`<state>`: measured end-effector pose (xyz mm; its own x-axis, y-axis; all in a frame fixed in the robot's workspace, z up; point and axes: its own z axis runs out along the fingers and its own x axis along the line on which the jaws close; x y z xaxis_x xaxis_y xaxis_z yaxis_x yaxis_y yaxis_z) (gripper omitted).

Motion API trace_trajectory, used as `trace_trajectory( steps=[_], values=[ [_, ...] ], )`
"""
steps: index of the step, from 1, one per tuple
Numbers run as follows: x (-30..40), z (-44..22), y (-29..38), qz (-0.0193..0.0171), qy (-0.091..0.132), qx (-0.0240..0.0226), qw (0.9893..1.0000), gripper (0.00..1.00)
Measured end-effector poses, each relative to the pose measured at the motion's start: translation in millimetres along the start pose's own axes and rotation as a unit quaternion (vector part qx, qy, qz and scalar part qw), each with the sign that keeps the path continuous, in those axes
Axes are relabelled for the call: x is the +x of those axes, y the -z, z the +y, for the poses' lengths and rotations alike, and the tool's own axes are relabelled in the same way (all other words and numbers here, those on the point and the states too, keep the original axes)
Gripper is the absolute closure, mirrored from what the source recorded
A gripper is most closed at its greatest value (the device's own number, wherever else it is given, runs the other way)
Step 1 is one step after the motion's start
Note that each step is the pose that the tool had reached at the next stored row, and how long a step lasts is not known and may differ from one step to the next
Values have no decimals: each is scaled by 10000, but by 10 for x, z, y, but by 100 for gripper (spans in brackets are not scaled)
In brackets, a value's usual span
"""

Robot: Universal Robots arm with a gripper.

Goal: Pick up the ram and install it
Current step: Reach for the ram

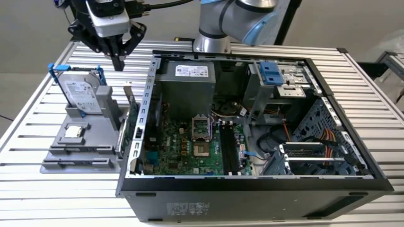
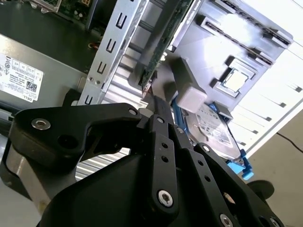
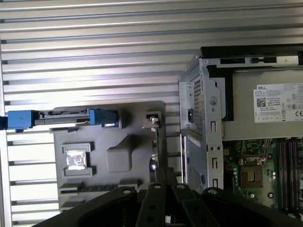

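The gripper's [image 1: 118, 64] jaws looked pressed together with nothing between them, hanging in the air and touching nothing. Right beneath them, in both wrist views, an expansion card stood on its edge in a gray holder [image 1: 60, 165], along the side nearest the open computer case [image 1: 252, 198]. On the same holder a hard drive [image 1: 82, 92] in a blue frame stood upright, and a small square processor chip [image 1: 74, 132] lay flat in its recess. Holder and case sat side by side on the slatted table [image 1: 38, 198], the holder on the exterior view's left. Inside the case, the motherboard's black slots [image 1: 228, 151] held no stick.
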<state>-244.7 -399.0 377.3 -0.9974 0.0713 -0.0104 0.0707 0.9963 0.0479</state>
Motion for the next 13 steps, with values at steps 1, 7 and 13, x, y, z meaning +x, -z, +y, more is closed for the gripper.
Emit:
trace_trajectory(
  steps=[1,7,13],
  values=[
    [8,-1,1,0,0,1,10000,100],
    [54,-4,1,0,0,0,10000,100],
    [100,-7,1,0,1,0,10000,100]
  ],
)
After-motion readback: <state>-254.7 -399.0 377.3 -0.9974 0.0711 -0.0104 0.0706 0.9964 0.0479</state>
